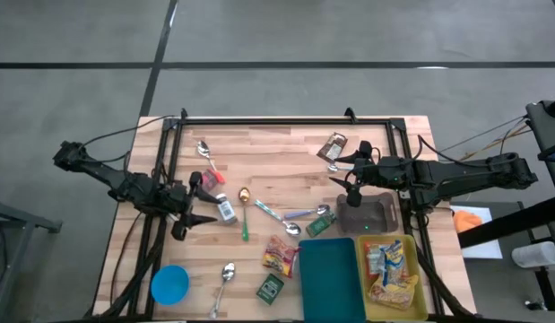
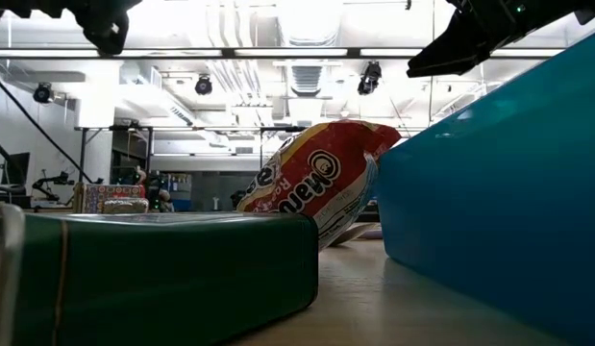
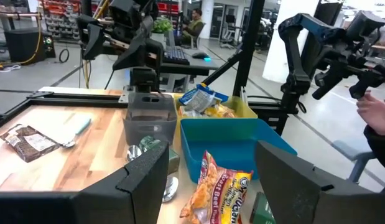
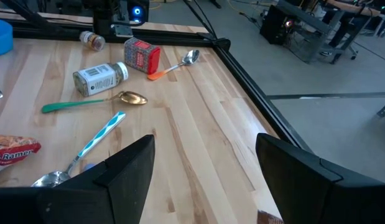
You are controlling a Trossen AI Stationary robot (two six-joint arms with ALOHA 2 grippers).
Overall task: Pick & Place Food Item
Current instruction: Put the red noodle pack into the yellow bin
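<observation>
A robotics lab or workshop is showing beyond the wooden table (image 1: 286,170). Ceiling ducts (image 2: 307,77) and spotlights are hanging over an open hall, while a seated person (image 3: 193,22) is working among desks, shelving and cabled equipment.

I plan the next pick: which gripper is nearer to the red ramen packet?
Left. The left gripper hovers over the table, up-left of the ramen packet; the right gripper is farther, across the table.

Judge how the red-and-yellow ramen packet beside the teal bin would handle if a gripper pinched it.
The ramen packet looks like a puffy crinkled wrapper, so it would likely flex and crackle. It probably weighs little for its bulk. Its glossy film may slip, though lying flat it should not roll.
</observation>
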